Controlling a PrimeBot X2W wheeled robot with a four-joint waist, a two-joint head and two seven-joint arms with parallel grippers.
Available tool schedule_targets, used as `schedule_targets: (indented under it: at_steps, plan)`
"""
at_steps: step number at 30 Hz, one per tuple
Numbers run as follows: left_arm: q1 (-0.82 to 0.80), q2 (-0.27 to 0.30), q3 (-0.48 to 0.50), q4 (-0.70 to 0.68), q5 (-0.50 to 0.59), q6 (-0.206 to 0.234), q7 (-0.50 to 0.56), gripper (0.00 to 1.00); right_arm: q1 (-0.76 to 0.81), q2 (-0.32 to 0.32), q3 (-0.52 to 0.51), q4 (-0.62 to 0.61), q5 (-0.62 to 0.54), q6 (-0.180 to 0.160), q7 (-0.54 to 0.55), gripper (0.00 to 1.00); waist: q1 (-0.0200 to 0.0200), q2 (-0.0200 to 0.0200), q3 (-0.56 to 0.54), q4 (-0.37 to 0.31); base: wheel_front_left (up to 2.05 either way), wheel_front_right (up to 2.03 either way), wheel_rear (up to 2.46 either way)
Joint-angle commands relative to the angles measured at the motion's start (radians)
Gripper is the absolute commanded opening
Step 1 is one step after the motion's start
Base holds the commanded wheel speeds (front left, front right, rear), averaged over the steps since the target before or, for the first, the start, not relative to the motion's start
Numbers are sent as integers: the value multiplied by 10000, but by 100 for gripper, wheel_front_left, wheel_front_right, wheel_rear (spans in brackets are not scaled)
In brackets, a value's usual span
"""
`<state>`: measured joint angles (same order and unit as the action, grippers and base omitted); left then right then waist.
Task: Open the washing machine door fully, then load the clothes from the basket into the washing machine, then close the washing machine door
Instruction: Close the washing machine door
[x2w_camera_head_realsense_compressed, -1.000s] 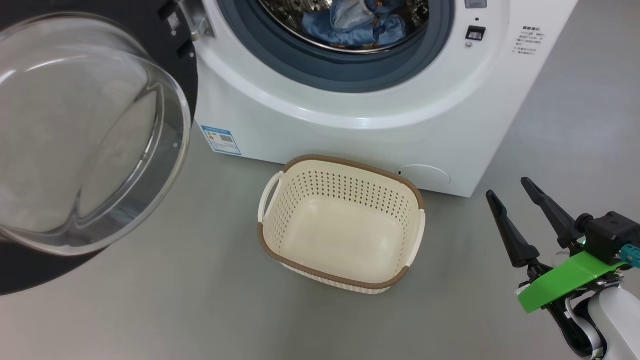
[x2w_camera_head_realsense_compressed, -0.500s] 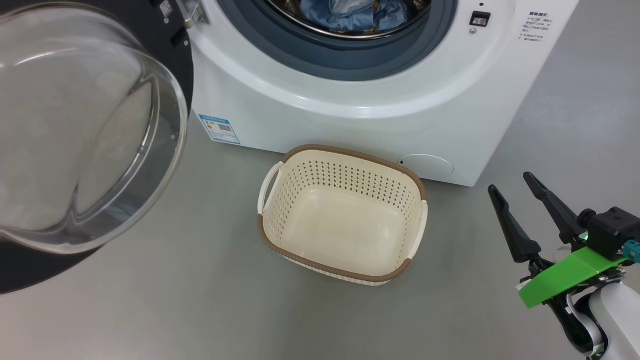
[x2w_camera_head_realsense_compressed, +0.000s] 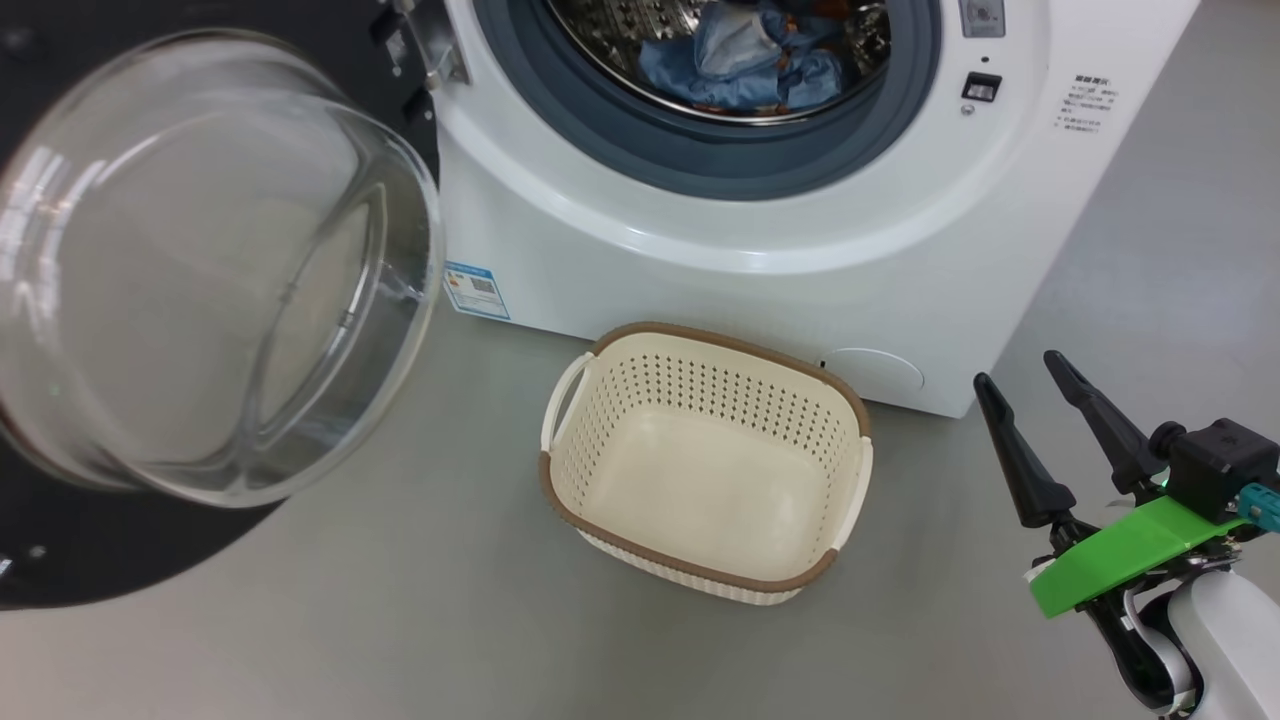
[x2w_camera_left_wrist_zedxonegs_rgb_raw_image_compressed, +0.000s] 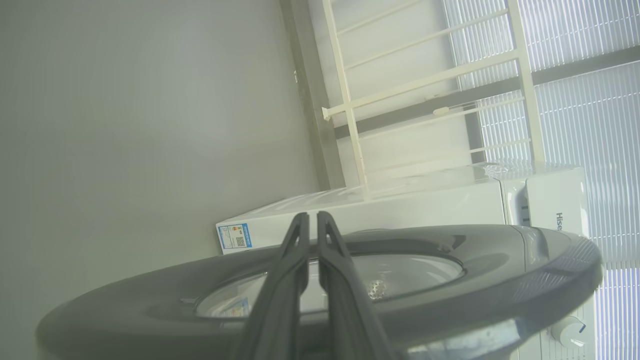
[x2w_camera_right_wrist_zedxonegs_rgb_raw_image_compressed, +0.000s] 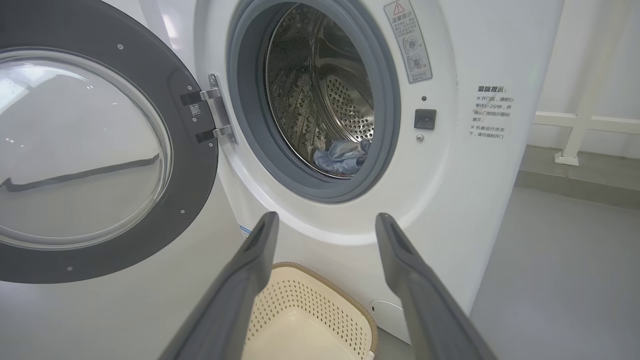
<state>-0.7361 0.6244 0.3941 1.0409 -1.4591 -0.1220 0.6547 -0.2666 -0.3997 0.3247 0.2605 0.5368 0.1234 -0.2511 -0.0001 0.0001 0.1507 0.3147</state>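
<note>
The washing machine door (x2w_camera_head_realsense_compressed: 100, 560) stands swung open at the left, its glass bowl (x2w_camera_head_realsense_compressed: 210, 270) bulging toward me. The washing machine (x2w_camera_head_realsense_compressed: 760, 280) shows its steel drum, with the blue clothes (x2w_camera_head_realsense_compressed: 750, 60) lying inside. The basket (x2w_camera_head_realsense_compressed: 720, 340) sits on the floor before the machine with nothing in it. My right gripper (x2w_camera_head_realsense_compressed: 1015, 370) hangs open at the lower right, to the right of the basket, holding nothing. In the right wrist view that gripper (x2w_camera_right_wrist_zedxonegs_rgb_raw_image_compressed: 326, 216) points at the drum and clothes (x2w_camera_right_wrist_zedxonegs_rgb_raw_image_compressed: 340, 157). My left gripper (x2w_camera_left_wrist_zedxonegs_rgb_raw_image_compressed: 311, 216) is shut, its fingers lying across the door (x2w_camera_left_wrist_zedxonegs_rgb_raw_image_compressed: 500, 260) seen edge-on.
Grey floor (x2w_camera_head_realsense_compressed: 400, 620) spreads around the basket and to the machine's right. A white railing (x2w_camera_right_wrist_zedxonegs_rgb_raw_image_compressed: 580, 125) and wall stand behind the machine on its right side. The blue label (x2w_camera_head_realsense_compressed: 477, 290) marks the machine's lower left front.
The whole head picture has shifted right and down, so the camera has moved. The right gripper stays open in the same spot; the basket and clothes lie as before.
</note>
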Motion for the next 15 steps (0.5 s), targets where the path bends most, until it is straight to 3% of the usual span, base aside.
schedule_targets:
  at_steps: [1,15]
  plan:
    - [210,168,-67,-503,-50,-84,446,0,78,-39,139,-161,62,73,-85,100,1,-1,-162,119,0,0,0]
    - [1975,-802,-560,-3507,-446,-85,2201,0,233,202,14,-72,153,73,-104,100,1,-1,-687,159,0,0,0]
